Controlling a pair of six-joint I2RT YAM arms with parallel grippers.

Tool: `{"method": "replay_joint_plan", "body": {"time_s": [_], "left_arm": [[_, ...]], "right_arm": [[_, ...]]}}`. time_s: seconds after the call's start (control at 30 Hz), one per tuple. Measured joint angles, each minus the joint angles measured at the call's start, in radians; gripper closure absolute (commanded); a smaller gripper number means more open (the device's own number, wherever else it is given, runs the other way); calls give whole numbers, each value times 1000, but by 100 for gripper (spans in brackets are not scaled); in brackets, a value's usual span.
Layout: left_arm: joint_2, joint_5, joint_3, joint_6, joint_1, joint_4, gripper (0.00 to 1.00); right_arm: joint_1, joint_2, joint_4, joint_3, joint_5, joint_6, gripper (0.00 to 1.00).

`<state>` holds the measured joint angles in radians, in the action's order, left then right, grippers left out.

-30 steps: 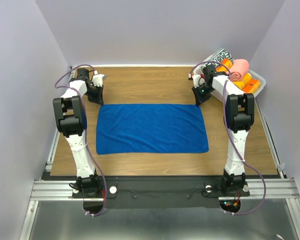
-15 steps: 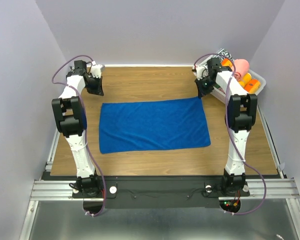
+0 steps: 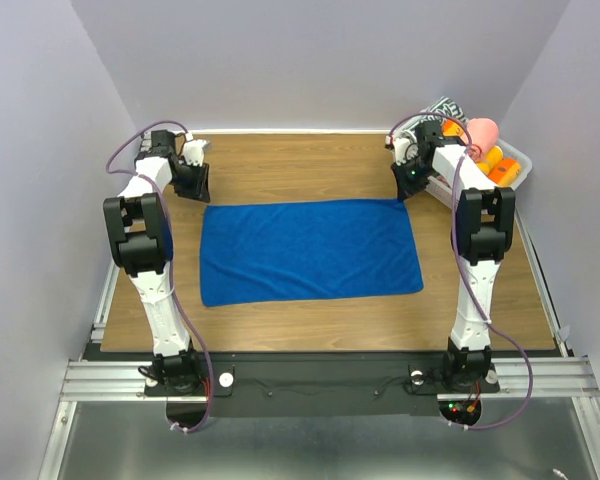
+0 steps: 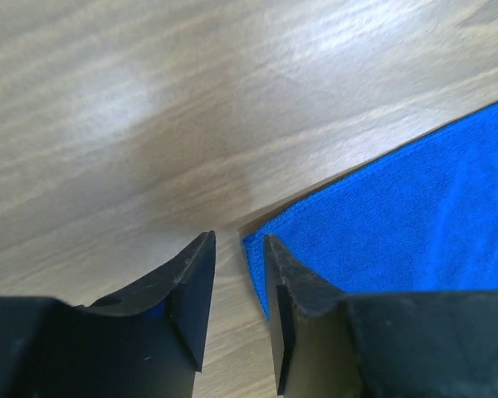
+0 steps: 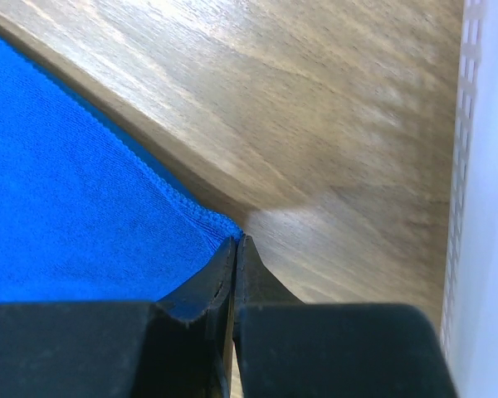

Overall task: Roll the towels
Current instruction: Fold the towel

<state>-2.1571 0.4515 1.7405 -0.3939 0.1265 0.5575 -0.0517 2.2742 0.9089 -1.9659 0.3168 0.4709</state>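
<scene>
Blue towel (image 3: 310, 250) lies flat, long axis left-right.

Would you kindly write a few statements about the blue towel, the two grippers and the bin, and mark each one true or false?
1. The blue towel lies flat and unrolled on the table. True.
2. The left gripper has its jaws clamped shut. False: they stand apart, with wood showing between them, right at the towel's corner.
3. The right gripper has its jaws closed on the towel's far right corner. True.
4. The pink towel lies on the blue towel. False: it sits in the bin at the far right.
</scene>
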Motion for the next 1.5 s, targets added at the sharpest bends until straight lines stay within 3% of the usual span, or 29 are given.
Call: {"method": "replay_joint_plan", "body": {"time_s": [0.23,0.97,1.43,1.5], "left_arm": [[0,1,-20,2,0,0,44],[-29,42,-20,27,0,1,53],[-35,61,-20,35,0,1,100],[-35,64,-19,37,0,1,100]], "right_arm": [[0,0,-1,0,2,0,99],[0,0,0,0,2,3,99],[0,0,0,0,1,5,99],[0,0,0,0,1,8,99]]}}
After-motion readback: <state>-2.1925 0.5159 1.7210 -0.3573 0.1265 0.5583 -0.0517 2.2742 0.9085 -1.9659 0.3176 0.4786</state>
